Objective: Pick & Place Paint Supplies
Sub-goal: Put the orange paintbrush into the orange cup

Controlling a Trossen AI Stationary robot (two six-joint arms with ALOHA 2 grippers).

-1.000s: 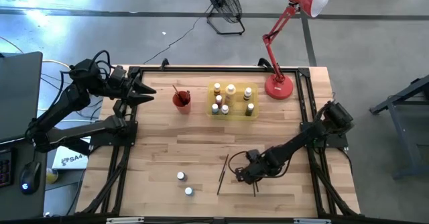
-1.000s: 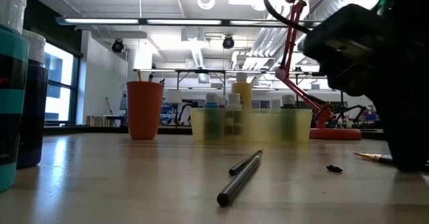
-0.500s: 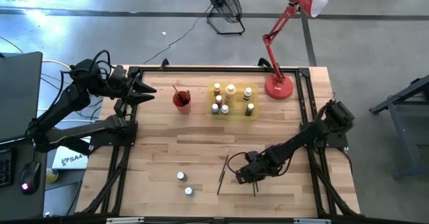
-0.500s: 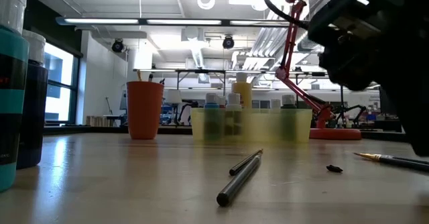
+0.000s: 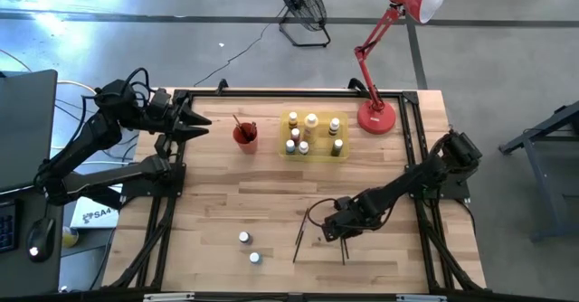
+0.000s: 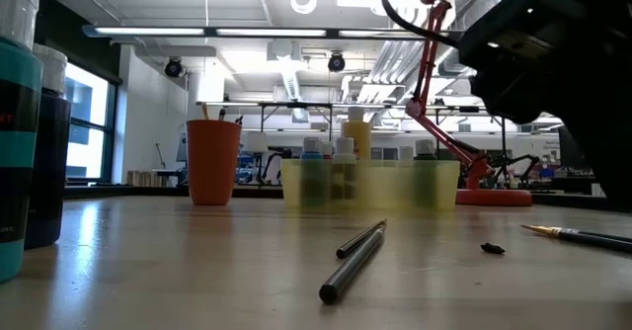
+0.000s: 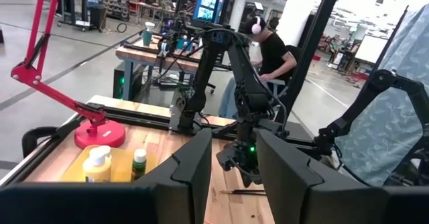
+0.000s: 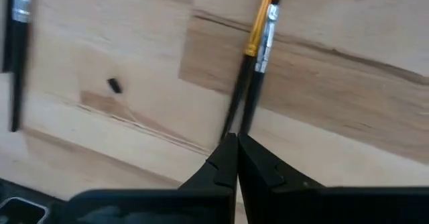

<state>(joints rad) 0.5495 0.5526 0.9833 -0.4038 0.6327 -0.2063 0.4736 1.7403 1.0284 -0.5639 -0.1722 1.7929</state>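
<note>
The right gripper hangs low over the near part of the wooden table, its fingers pressed together with nothing between them. In the right wrist view the closed tips sit directly above the dark handle ends of two paintbrushes lying side by side, one with a gold ferrule and one with a silver ferrule. The tips are lined up along the handles, which suggests the arm is placed for a pick of one brush, though neither is gripped. Two more dark brushes lie together, apart on the table, closer to the table's middle, and a small dark chip rests on the wood between them.

Two white-capped bottles stand loose near the front edge, well apart from the brushes. The yellow tray at the far side holds the other bottles upright, and the red cup beside it has a brush standing in it, so these look like the places where supplies get sorted.

The left gripper waits off the table's far left corner with its fingers apart and nothing between them, out of the way
</note>
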